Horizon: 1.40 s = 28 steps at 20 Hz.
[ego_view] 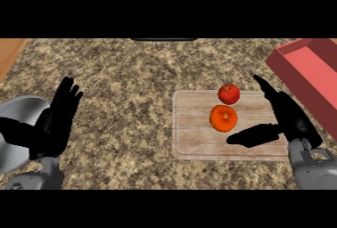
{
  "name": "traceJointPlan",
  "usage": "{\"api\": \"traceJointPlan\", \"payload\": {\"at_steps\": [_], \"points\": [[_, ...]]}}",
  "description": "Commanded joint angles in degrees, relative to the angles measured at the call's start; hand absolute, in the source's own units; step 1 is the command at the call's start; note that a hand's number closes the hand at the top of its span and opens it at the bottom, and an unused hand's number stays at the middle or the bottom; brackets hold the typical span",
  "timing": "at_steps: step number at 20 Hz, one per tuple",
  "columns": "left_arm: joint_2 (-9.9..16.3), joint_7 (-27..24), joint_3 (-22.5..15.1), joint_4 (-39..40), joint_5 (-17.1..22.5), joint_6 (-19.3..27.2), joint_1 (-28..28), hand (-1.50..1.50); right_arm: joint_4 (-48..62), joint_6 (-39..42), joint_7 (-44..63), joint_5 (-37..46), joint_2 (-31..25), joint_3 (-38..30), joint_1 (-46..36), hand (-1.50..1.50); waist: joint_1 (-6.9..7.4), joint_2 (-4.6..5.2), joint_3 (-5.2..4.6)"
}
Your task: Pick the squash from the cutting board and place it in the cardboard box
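Note:
An orange squash (223,118) lies on the wooden cutting board (197,142), near its middle. A red apple-like fruit (229,94) sits just behind it at the board's far edge. My right hand (288,115) hovers over the board's right side, open, fingers stretched toward the far edge and thumb (253,135) reaching left below the squash, close to it but apart. The reddish cardboard box (309,75) stands at the far right, partly cut off. My left hand (58,116) rests open at the left, fingers up.
A grey round plate or pan (16,133) lies at the left edge, partly under my left forearm. The speckled stone counter stretches between the hand and the board. A dark object (164,39) shows at the far edge.

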Motion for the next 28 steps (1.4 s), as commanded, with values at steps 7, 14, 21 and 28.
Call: {"api": "traceJointPlan", "payload": {"at_steps": [7, 14, 21, 28], "points": [[-1.2, 1.8, 1.3, -0.3, -1.3, -1.0, -1.8, 0.0, 4.8, 2.8, -3.9, 6.8, 3.4, -1.4, 2.0, -1.5, -0.08, -0.01, 0.0], [-2.2, 2.1, 2.3, -0.9, -2.2, -1.7, -0.7, 0.0, 7.9, 1.9, -5.6, 11.2, 9.0, -0.8, 1.8, -1.5, -0.09, -0.01, 0.0], [-2.1, 3.8, 3.1, 0.1, -2.9, -1.9, -4.2, 0.0, 8.2, 6.6, -7.8, 9.3, 8.1, -4.1, 1.5, -1.5, -0.22, 0.0, 0.0], [-1.2, -1.3, 6.3, 5.0, -1.0, -6.0, -3.2, 0.0, 17.2, 1.4, -12.8, 15.4, 13.0, -1.9, 1.3, -1.5, -0.07, 0.07, 0.0]]}}
